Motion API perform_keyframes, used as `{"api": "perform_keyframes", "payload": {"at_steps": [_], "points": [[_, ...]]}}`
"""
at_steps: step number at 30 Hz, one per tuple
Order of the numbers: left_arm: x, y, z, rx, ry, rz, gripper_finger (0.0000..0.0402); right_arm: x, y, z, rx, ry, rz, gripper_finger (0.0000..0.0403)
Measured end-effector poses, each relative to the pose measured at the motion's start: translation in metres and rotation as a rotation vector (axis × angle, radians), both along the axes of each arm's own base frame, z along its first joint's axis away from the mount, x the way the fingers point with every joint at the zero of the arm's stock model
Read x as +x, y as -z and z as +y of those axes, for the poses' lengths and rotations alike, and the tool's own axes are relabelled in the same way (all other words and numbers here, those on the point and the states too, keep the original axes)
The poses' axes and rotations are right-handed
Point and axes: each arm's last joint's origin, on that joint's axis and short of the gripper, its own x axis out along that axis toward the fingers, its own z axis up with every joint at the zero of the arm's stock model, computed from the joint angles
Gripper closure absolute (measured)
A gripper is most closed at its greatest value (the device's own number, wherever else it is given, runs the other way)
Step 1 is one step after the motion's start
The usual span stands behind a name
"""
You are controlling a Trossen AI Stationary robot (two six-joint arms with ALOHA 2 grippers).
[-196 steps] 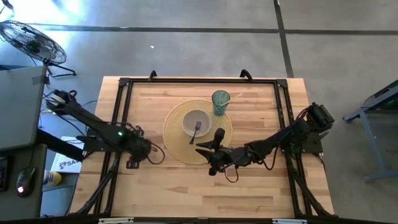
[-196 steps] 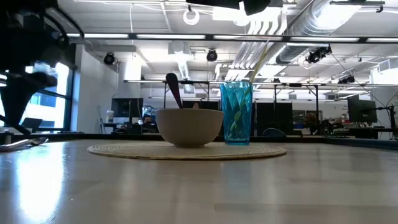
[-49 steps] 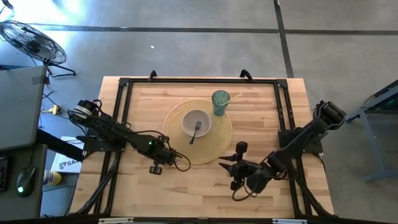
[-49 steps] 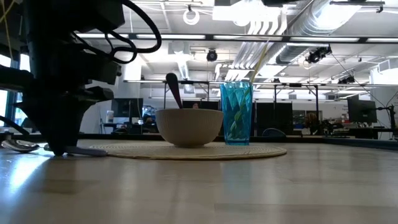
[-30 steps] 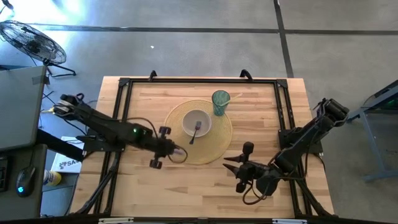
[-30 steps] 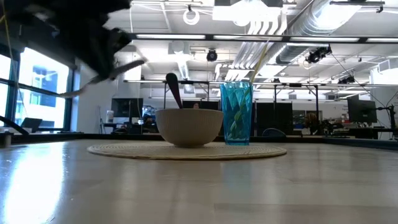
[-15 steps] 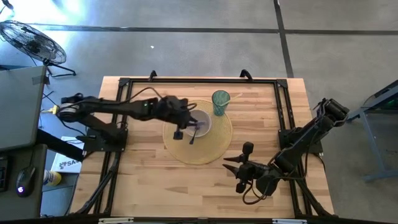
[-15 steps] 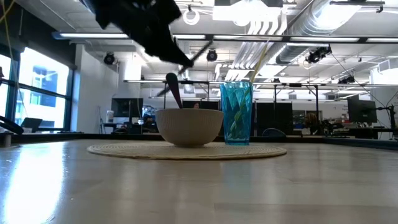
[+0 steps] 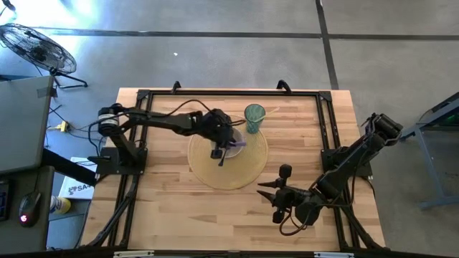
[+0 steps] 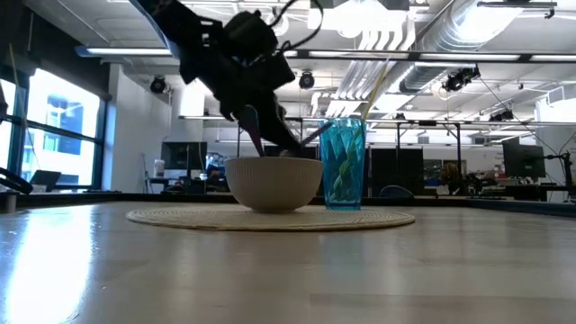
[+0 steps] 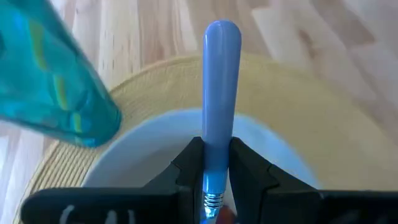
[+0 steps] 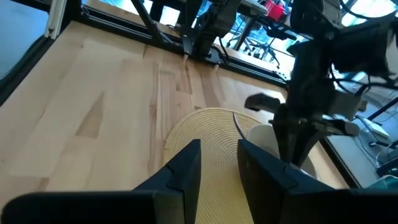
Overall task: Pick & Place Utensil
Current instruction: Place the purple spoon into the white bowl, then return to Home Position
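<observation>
Left gripper: right over the bowl, jaws clamped on a utensil with a purple-blue handle. In the left wrist view the handle sticks out between the two dark fingers, so yeah, it's held tight.

Utensil: up in the air above the bowl, tilted, handle end poking toward the teal cup. Can't see its business end, the jaws hide it.

Bowl: white, sits in the middle of the round woven placemat on the bench. There's a second utensil with a dark handle leaning inside it.

Teal cup: upright, just beside the bowl at the mat's edge, with a pale stick-like thing in it.

Right gripper: parked high over bare bench near the front right, well apart from the mat, jaws slightly apart and holding nothing.
</observation>
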Motion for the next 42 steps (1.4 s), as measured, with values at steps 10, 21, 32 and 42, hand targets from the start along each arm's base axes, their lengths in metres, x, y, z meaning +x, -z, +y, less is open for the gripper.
{"api": "perform_keyframes", "payload": {"at_steps": [10, 21, 32, 42], "points": [[0.005, 0.014, 0.003, -0.007, 0.001, 0.02, 0.0348, 0.0, 0.0, 0.0, 0.003, 0.0, -0.001, 0.0304], [0.008, 0.025, 0.004, -0.019, -0.026, 0.049, 0.0319, 0.0, 0.0, 0.001, 0.037, -0.018, 0.006, 0.0304], [0.012, 0.032, 0.007, -0.019, -0.1, 0.044, 0.0316, 0.0, 0.0, 0.001, 0.037, -0.027, 0.011, 0.0304], [0.007, 0.003, 0.006, -0.054, -0.133, -0.017, 0.0304, 0.001, -0.002, 0.001, 0.05, -0.027, -0.008, 0.0304]]}}
